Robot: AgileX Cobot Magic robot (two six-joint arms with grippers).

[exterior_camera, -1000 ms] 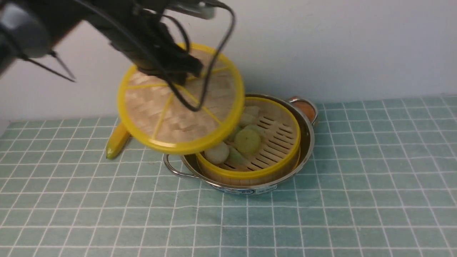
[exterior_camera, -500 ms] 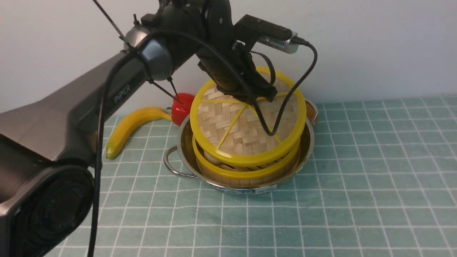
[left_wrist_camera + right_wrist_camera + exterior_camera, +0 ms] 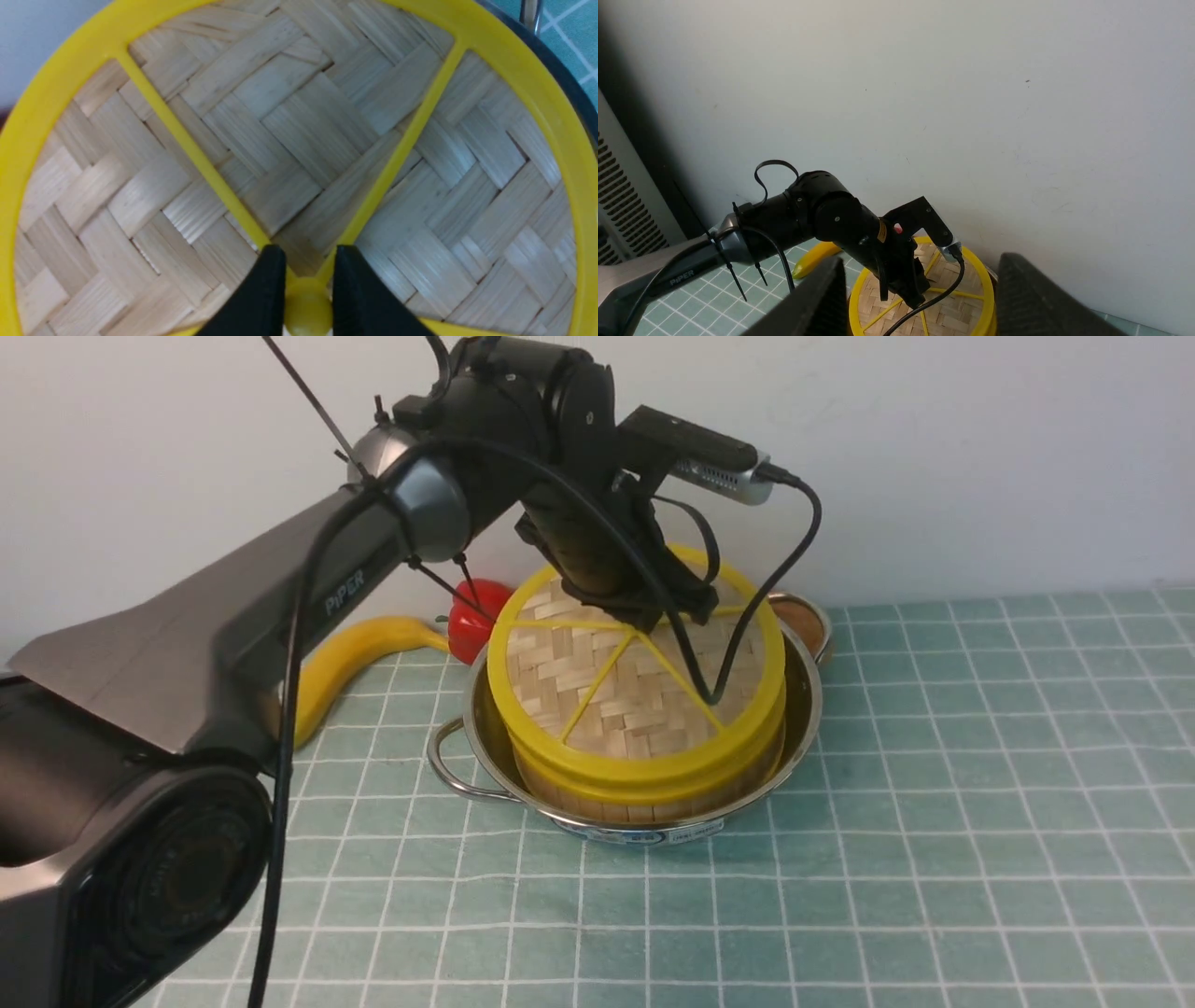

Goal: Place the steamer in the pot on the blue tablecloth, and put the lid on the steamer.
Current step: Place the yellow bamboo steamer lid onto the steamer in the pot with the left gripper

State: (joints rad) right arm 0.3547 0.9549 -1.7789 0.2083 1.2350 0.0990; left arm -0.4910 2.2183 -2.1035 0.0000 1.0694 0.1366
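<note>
The woven lid point(image 3: 635, 700) with its yellow rim is still slightly tilted on the steamer point(image 3: 597, 807), of which only a strip of bamboo wall shows. The steamer stands inside the shiny pot point(image 3: 801, 709) on the blue tablecloth point(image 3: 934, 821). My left gripper point(image 3: 653, 607) reaches down onto the lid's middle. In the left wrist view the left gripper point(image 3: 308, 254) is shut on the lid's point(image 3: 289, 116) yellow centre knob, one black finger on each side. My right gripper point(image 3: 922, 261) is open and empty, raised and off to the side; it looks nearly level at the wall and my left arm.
A banana point(image 3: 364, 649) and a red fruit point(image 3: 476, 616) lie behind the pot on the left, under my left arm. An orange-brown thing point(image 3: 803, 621) sits at the pot's far handle. The wrist camera's black cable point(image 3: 747, 635) droops onto the lid. A wall stands close behind.
My left arm carried the tilted lid from the upper left to above the steamer and lowered it. It now touches the steamer at the front but isn't yet flush, hiding the buns.
</note>
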